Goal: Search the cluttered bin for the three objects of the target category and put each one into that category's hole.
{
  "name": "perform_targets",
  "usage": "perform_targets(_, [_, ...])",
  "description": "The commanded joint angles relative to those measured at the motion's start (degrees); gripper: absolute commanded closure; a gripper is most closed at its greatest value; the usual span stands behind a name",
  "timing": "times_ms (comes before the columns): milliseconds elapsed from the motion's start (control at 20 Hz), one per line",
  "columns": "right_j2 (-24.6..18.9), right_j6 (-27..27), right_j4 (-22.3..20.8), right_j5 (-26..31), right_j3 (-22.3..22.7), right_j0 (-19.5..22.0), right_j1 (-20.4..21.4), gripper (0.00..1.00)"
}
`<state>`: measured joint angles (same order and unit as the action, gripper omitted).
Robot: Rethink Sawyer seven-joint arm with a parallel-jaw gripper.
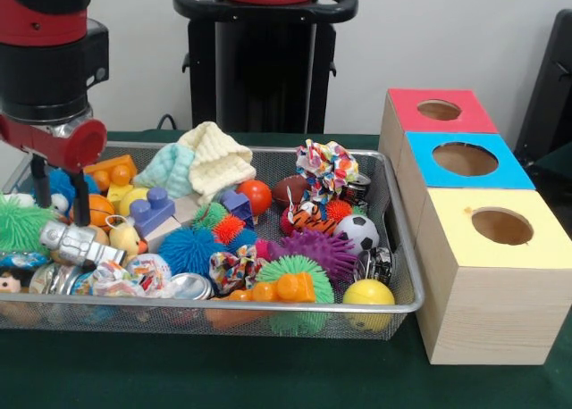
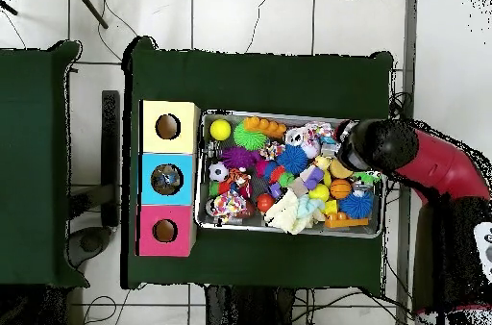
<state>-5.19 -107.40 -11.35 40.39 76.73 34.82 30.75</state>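
A wire mesh bin is heaped with toys: spiky balls such as the purple one, a soccer ball, a brown football, a yellow ball, fabric bows, knitted cloths and plastic blocks. My gripper hangs over the bin's left end in the front view. It is open, its fingers in front of a blue fuzzy ball, just above a silver toy robot. In the overhead view the arm covers the gripper at the bin's right end.
Three wooden boxes with round holes stand beside the bin: pink top, blue top, yellow top. Overhead they are the yellow, blue and pink boxes. A green cloth covers the table.
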Motion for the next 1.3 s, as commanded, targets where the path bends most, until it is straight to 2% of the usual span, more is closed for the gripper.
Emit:
perform_targets(50, [-6.8,7.6,-2.8,-1.7,-2.6,1.6,-4.2,0.0])
perform_targets(300, [-6.2,5.9,-2.6,-1.1,-3.8,1.6,-4.5,0.0])
perform_targets(600, [-5.1,4.9,-1.9,2.9,-8.9,0.5,-5.7,0.0])
perform_targets(950, [-4.4,3.4,-0.7,3.8,-8.0,0.8,-3.1,0.0])
perform_targets(1150, [-2.1,0.3,-1.6,2.0,-8.2,0.2,-4.8,0.0])
perform_targets(1300, [-0.8,-2.5,-1.9,-1.0,-6.4,0.0,-5.9,0.0])
